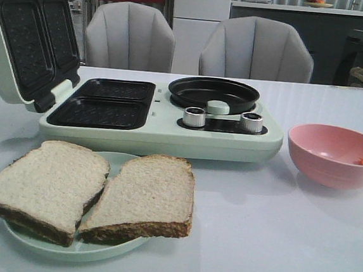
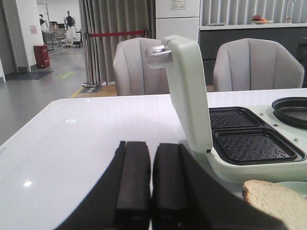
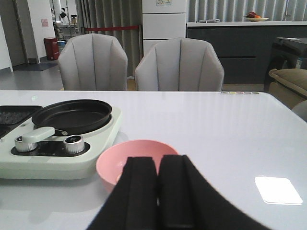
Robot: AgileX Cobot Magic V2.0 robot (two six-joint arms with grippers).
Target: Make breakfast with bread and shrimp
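Observation:
Two slices of bread, the left one (image 1: pixel 44 184) and the right one (image 1: pixel 145 196), lie on a pale green plate (image 1: pixel 89 250) at the front left. A corner of one slice shows in the left wrist view (image 2: pixel 278 201). The shrimp (image 1: pixel 362 162) is a small orange piece inside the pink bowl (image 1: pixel 335 156), which also shows in the right wrist view (image 3: pixel 120 163). My left gripper (image 2: pixel 151 179) is part open and empty, near the maker's raised lid (image 2: pixel 189 96). My right gripper (image 3: pixel 157 187) is part open and empty, just in front of the pink bowl. Neither gripper shows in the front view.
A pale green breakfast maker (image 1: pixel 163 125) stands mid-table with its lid (image 1: pixel 24 39) open, two black sandwich plates (image 1: pixel 105 104), a round black pan (image 1: pixel 214 93) and two silver knobs (image 1: pixel 194 117). Two grey chairs (image 1: pixel 130 36) stand behind the table.

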